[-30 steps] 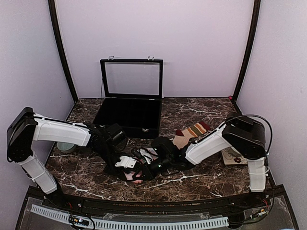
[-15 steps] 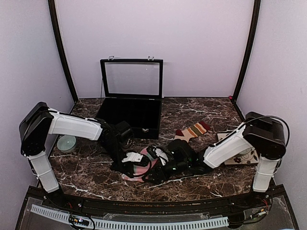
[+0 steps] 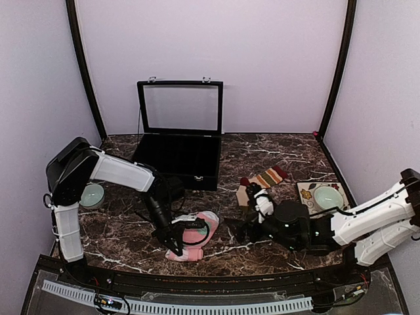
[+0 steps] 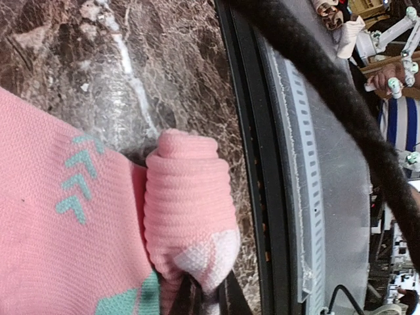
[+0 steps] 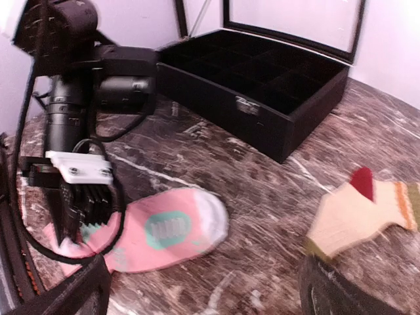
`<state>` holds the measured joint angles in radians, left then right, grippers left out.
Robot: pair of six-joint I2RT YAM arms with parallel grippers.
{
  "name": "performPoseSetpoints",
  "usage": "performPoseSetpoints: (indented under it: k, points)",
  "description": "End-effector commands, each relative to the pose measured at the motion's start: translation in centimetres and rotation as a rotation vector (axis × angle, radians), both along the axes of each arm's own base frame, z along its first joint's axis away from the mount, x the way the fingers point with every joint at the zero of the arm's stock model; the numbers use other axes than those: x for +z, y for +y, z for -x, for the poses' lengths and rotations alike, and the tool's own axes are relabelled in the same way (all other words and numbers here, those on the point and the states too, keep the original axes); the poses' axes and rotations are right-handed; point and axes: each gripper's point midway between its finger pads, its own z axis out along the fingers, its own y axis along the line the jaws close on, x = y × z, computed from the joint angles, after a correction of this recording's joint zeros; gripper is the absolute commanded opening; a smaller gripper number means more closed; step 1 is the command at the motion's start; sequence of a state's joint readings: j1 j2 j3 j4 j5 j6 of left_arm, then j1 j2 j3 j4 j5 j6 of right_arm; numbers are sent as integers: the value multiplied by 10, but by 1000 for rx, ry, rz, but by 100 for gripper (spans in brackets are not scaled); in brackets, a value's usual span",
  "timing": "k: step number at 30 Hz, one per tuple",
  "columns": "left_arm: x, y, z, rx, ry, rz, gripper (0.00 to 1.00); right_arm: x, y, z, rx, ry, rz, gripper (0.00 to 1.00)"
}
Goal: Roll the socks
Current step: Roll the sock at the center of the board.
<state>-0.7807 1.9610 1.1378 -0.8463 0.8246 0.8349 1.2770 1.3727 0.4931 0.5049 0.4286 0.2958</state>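
Observation:
A pink sock [image 3: 197, 233] with mint-teal patches lies flat near the table's front, its near end curled into a small roll [image 4: 187, 210]. My left gripper [image 3: 176, 244] is shut on that rolled end, and its dark fingertips [image 4: 197, 298] pinch the pale patch at the bottom of the left wrist view. The tan striped sock [image 3: 264, 179] with a maroon cuff lies flat further back on the right. My right gripper [image 3: 244, 220] stands open between the two socks, touching neither. In the right wrist view the pink sock [image 5: 164, 230] lies ahead and the tan sock [image 5: 357, 210] to the right.
An open black case [image 3: 177, 157] with a raised glass lid stands at the back centre. A pale green bowl [image 3: 92, 195] sits at the left. Another bowl [image 3: 327, 195] rests on a patterned mat at the right. The table's front rail [image 4: 262, 164] runs just beside the rolled end.
My right gripper has opened, let go of the pink sock and drawn back to the right. My left gripper has closed on the sock's rolled end and shifted slightly toward the table's front.

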Motion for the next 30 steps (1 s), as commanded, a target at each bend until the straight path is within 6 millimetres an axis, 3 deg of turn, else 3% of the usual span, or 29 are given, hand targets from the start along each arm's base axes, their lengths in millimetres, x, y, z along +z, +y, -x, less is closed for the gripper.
performPoseSetpoints:
  k: [1, 6, 11, 15, 23, 30]
  points:
    - [-20, 25, 21, 15, 133, -193, 6, 30, -45, -8, -100, -141, -180, 99]
    - [-32, 19, 12, 38, 148, -232, 6, 1, 3, 38, 165, -292, 156, 97]
    - [-37, 12, 4, 54, 152, -244, 7, -21, 46, 94, 451, -341, 196, 73]
    - [-44, 12, 1, 57, 154, -269, 7, -42, 79, 118, 581, -384, 280, 63]
    - [-53, 16, -5, 56, 125, -307, 7, -60, 125, 115, 649, -480, 333, 55]
    - [-55, 16, -8, 51, 115, -317, 8, -77, 134, 99, 664, -450, 351, 47]
